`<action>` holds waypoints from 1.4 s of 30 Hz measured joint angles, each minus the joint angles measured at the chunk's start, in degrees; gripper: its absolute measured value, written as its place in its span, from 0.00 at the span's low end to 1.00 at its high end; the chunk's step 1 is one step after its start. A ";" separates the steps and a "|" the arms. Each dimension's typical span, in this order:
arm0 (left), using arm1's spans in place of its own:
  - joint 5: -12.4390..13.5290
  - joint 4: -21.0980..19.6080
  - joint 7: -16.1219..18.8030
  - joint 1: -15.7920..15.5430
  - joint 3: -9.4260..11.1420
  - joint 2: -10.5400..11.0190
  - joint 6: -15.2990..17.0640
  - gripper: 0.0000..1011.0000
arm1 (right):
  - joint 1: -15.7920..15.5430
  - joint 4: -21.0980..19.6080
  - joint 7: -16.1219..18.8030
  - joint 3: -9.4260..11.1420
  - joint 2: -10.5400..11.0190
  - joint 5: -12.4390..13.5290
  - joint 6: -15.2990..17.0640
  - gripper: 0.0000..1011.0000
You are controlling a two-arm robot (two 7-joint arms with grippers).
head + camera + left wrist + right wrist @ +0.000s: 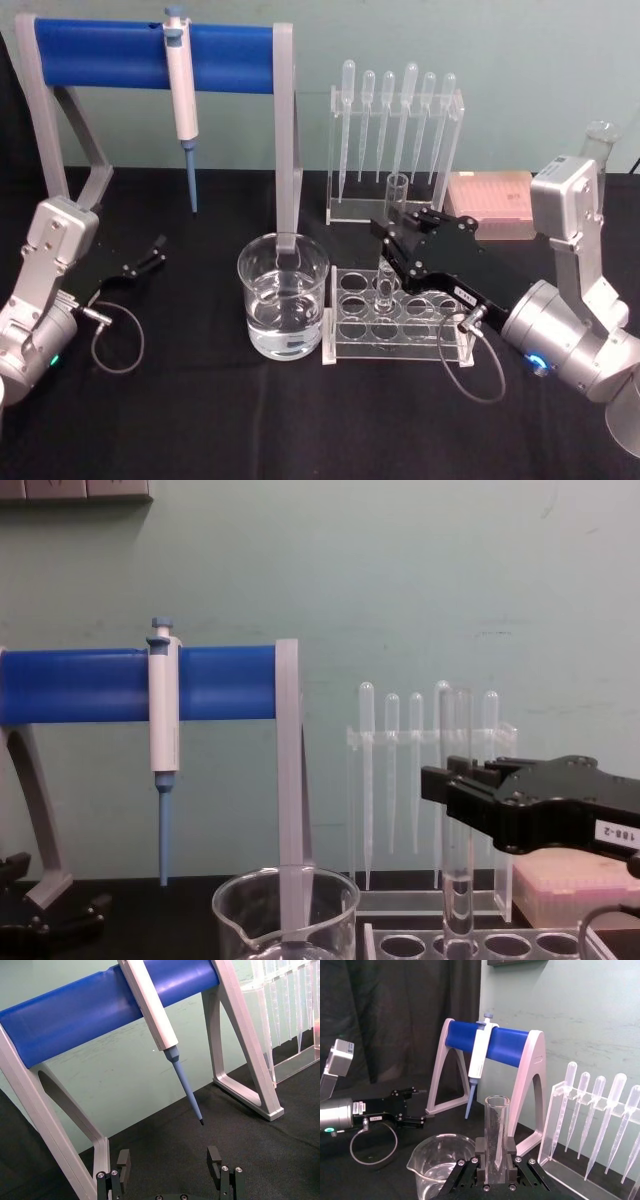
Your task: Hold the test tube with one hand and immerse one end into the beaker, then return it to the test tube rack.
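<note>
The right gripper (392, 243) was clenched on the test tube (392, 240), holding it upright by its middle, above the clear tube rack (395, 322) near the centre of the tabletop (200, 420). In the chest view the tube's rounded bottom (458, 935) sat at about the level of the rack's top holes, so whether it was free of the rack or partly in a hole could not be told. Gripping at mid-length kept the open rim (497, 1101) above the jaws and left the lower end bare, which is the end I judge was meant for the dip.

The beaker (283, 300), partly filled with clear liquid, stood just beside the rack on its left, in front of the pipettor stand's (285, 130) grey leg. Being close, it would need only a short sideways carry; the tube would probably have to clear the flared rim (285, 888) first, then go down.

The left gripper (150, 252) lay released and idle low over the left part of the tabletop, its two fingers (122, 1160) apart, facing the hanging pipettor (182, 90). The pipette rack (395, 150) stood behind the tube rack toward the far edge, out of the path.
</note>
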 joint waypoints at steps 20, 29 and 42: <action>0.00 0.00 0.00 0.00 0.00 0.00 0.00 0.99 | -1.28 5.78 0.72 0.25 -2.02 -1.45 -4.51 0.22; 0.00 0.00 0.00 0.00 0.00 0.00 0.00 0.99 | -0.76 7.83 1.72 -0.14 -2.54 -1.95 -5.45 0.22; 0.00 0.00 0.00 0.00 0.00 0.00 0.00 0.99 | -3.08 4.40 0.03 0.60 -1.24 -3.32 -1.95 0.59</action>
